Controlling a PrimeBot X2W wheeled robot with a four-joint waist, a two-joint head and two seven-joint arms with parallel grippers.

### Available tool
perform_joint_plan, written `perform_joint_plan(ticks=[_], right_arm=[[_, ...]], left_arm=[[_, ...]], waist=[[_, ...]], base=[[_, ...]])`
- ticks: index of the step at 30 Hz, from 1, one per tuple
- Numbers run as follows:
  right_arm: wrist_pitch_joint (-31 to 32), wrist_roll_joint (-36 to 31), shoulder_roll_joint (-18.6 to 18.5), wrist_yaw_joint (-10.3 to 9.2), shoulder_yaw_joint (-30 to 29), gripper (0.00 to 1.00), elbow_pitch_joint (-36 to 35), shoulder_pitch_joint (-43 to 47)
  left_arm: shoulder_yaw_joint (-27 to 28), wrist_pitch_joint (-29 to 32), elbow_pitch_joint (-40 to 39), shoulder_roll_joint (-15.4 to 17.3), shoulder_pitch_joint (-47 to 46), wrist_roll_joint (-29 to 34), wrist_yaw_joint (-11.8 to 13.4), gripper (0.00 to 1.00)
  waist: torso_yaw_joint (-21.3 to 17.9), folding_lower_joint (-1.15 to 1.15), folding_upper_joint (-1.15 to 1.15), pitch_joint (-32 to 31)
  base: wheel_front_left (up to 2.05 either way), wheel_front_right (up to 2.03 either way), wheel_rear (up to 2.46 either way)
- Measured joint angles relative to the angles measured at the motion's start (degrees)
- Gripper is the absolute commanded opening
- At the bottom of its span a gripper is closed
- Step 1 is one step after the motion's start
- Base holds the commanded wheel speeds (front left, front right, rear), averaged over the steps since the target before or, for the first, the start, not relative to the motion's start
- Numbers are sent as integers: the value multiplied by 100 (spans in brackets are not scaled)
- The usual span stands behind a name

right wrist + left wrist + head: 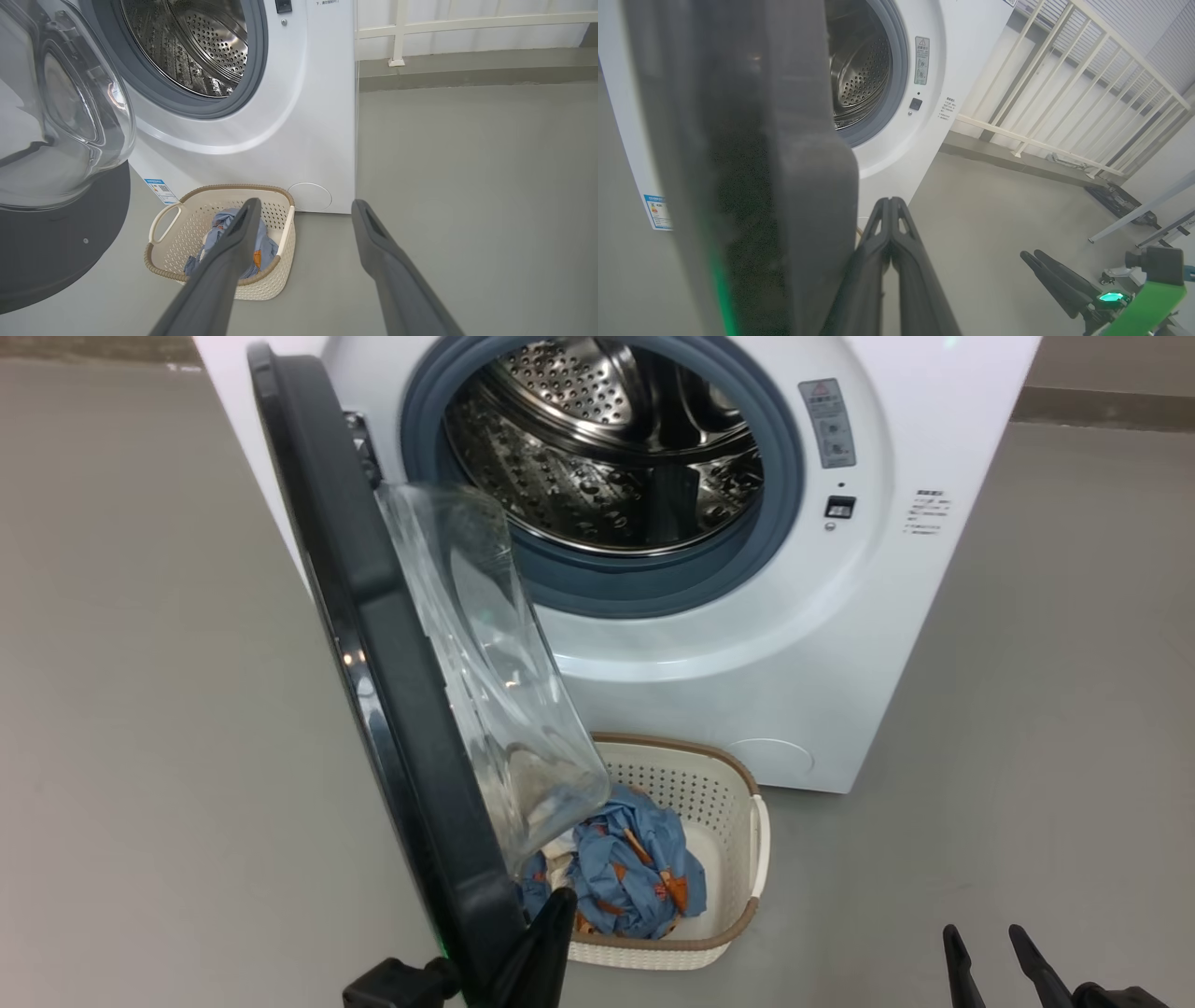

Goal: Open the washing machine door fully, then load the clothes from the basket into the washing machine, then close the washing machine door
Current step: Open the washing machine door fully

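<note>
Beside the open door (373, 644), left claw (558, 903) is sitting closed, empty; right claw (983, 935) is hanging spread wide, empty.

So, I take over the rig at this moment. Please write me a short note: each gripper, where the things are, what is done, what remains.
Left gripper: shut, holds nothing, tip at the lower inner edge of the washing machine door; contact unclear.
Right gripper: open, empty, low on the right, away from everything.
Door: swung out, about square to the washing machine front; its glass hangs over the basket.
Clothes: in the basket, on the floor before the machine. Drum looks empty.
Done: door opened, perhaps not fully.
Left: push it wider, load clothes, close door.
</note>
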Motion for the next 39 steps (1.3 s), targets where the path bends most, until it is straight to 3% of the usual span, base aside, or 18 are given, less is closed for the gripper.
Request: perform_joint_plan(ticks=[17, 23, 39], right_arm=[[0, -52, -51, 0, 3, 100, 15, -151], [0, -56, -92, 0, 33, 100, 37, -168], [0, -64, -135, 0, 110, 100, 100, -261]], left_arm=[[223, -227, 19, 4, -138, 33, 279, 0], [904, -456, 370, 116, -276, 7, 528, 0], [2067, -1232, 1890, 310, -1006, -212, 698, 0]], waist=[[850, 0, 0, 277], [1196, 0, 0, 415], [1170, 0, 0, 471]], base=[[0, 0, 0], [0, 0, 0], [0, 0, 0]])
